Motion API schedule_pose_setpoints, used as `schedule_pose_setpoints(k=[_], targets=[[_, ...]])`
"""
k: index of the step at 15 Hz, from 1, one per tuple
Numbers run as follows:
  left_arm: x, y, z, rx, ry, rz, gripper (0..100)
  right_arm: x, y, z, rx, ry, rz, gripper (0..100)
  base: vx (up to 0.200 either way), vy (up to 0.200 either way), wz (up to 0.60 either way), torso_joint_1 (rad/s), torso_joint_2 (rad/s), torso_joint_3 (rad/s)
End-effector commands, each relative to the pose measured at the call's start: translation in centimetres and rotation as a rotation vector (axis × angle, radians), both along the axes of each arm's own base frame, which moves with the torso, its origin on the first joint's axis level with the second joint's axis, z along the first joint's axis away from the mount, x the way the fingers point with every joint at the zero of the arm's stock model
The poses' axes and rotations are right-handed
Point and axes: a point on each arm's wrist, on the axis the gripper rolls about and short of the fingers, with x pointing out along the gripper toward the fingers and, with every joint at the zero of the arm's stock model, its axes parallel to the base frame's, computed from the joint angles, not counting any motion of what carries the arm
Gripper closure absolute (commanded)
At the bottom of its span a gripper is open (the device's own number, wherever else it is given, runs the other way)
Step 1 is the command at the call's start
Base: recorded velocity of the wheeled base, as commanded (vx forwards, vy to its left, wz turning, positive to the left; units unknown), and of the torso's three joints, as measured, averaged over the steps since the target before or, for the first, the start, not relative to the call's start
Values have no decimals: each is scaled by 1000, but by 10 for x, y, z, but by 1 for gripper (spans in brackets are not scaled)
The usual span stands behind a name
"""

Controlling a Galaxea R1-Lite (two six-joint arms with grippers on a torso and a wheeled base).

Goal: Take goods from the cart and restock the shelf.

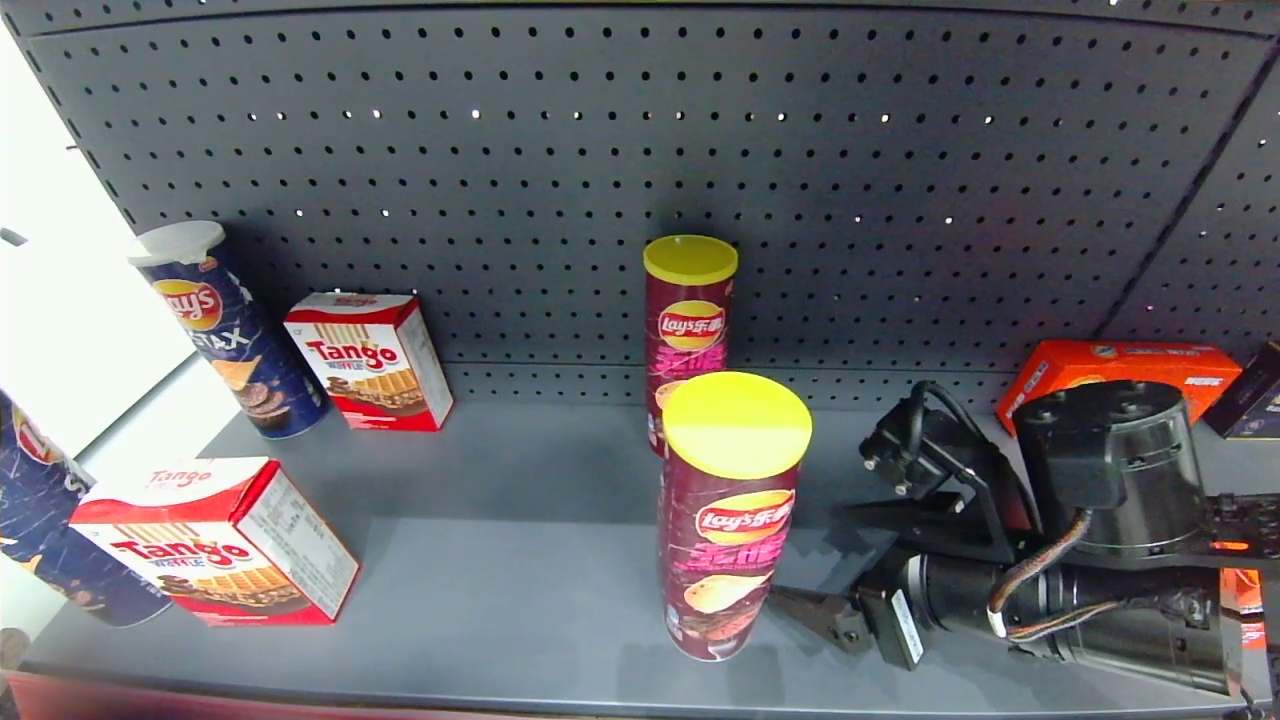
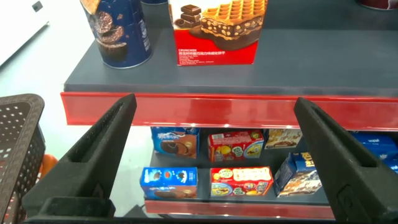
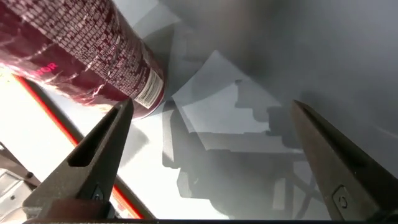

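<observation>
Where your front can [image 1: 730,520] stands: lower centre of the head view, upright on the shelf [image 1: 500,560], yellow lid on, near the front edge.
Rear can [image 1: 690,320]: same maroon kind, directly behind the front one, close to the pegboard [image 1: 800,150].
Right gripper [image 3: 208,112]: lower right of the head view, low over the shelf board, spread wide with nothing between the fingers; one fingertip sits just beside the front can's base, and you cannot tell whether it touches.
Left gripper [image 2: 214,106]: also spread and empty, held in front of the shelf's red edge.
Mesh basket [image 2: 18,143]: dark, beside the left gripper; likely your cart, contents too hidden to name.
Neighbours: two waffle boxes [image 1: 370,360] and two blue cans [image 1: 225,330] at left, an orange box [image 1: 1120,375] at right.
Done, by my reading: this can looks delivered and let go.
Left for you: back the right arm clear without tipping the can, then fetch more; bare board lies between the waffle boxes and the cans.
</observation>
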Motion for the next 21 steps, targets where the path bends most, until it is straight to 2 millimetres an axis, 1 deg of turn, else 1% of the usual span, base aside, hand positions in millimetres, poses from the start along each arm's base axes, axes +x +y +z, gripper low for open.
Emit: schedule_pose_setpoints(k=[1, 11, 21], targets=[[0, 0, 0, -1, 1, 0, 0, 1, 6, -4, -10, 10, 17, 0, 0, 0, 0, 0, 0, 0], [0, 0, 0, 1, 1, 0, 0, -4, 2, 1, 1, -2, 17, 0, 0, 0, 0, 0, 0, 0], [0, 0, 0, 1, 1, -1, 0, -5, 7, -1, -2, 1, 34, 0, 0, 0, 0, 0, 0, 0]])
